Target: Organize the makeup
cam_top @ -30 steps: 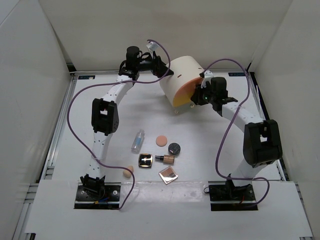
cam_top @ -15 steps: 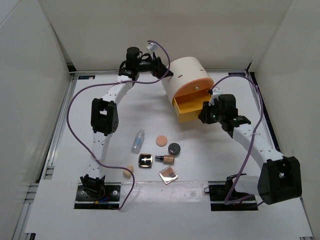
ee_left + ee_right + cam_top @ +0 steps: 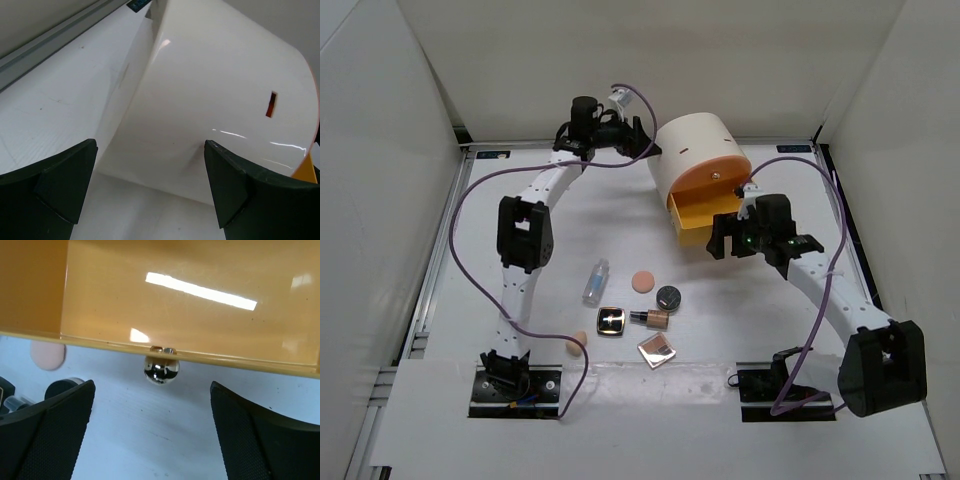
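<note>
Makeup (image 3: 668, 296) lying clustered front-centre on tabletop (image 3: 720, 332): egg sponge (image 3: 578, 345), mirrored compact (image 3: 611, 320), foundation btl (image 3: 653, 318); labels too small to read. R jaws gaping, empty, just off orange drawer's (image 3: 688, 226) knob (image 3: 161, 369). L jaws gaping, empty, facing cream box (image 3: 695, 150).
</note>
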